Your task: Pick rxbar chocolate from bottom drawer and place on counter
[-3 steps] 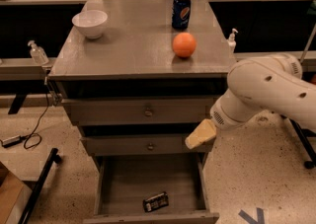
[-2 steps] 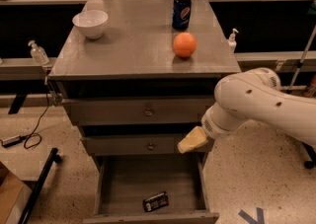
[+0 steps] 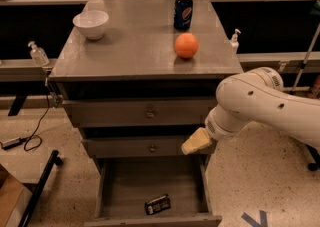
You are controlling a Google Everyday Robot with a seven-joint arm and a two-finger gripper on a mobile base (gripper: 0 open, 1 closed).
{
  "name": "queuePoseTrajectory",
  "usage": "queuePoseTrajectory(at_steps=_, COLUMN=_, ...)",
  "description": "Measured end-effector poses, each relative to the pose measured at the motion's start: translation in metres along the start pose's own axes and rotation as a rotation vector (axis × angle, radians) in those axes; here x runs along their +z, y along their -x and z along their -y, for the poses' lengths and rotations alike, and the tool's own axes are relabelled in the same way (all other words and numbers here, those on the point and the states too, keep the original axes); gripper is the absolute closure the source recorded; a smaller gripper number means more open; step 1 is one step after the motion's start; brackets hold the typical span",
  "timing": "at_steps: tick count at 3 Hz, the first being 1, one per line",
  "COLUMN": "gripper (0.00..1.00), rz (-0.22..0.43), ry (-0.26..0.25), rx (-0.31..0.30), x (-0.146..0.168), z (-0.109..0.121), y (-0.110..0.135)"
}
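The rxbar chocolate [image 3: 157,204], a small black bar with pale lettering, lies on the floor of the open bottom drawer [image 3: 131,181], near its front edge. The counter [image 3: 135,51] is the grey cabinet top above. My gripper [image 3: 196,142], a pale yellowish tip on the white arm [image 3: 260,103], hangs in front of the middle drawer's right end. It is above the open bottom drawer and up and to the right of the bar, not touching it.
On the counter stand an orange [image 3: 186,45], a blue soda can [image 3: 183,12] and a white bowl [image 3: 90,23]. The two upper drawers are shut. Pump bottles [image 3: 38,53] [image 3: 234,39] flank the cabinet. A cable [image 3: 30,141] and a black bar [image 3: 42,186] lie on the floor at left.
The arm has moved a little down, with the gripper over the right side of the open bottom drawer. The bar has not moved.
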State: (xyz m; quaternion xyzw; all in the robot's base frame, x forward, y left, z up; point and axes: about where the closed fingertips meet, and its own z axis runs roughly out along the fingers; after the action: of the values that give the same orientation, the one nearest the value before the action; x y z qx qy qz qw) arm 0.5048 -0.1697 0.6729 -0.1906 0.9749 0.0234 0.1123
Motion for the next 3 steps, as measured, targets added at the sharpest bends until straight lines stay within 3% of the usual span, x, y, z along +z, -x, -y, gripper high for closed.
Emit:
queuePoseTrajectory(at_steps=1, gripper=0.00, rz=-0.029, ry=0.028, rx=0.030, x=0.028, z=-0.007, y=0.001)
queuePoseTrajectory(at_steps=3, gripper=0.00, rz=-0.147, ry=0.117, rx=0.163, x=0.132, z=-0.018, y=-0.004)
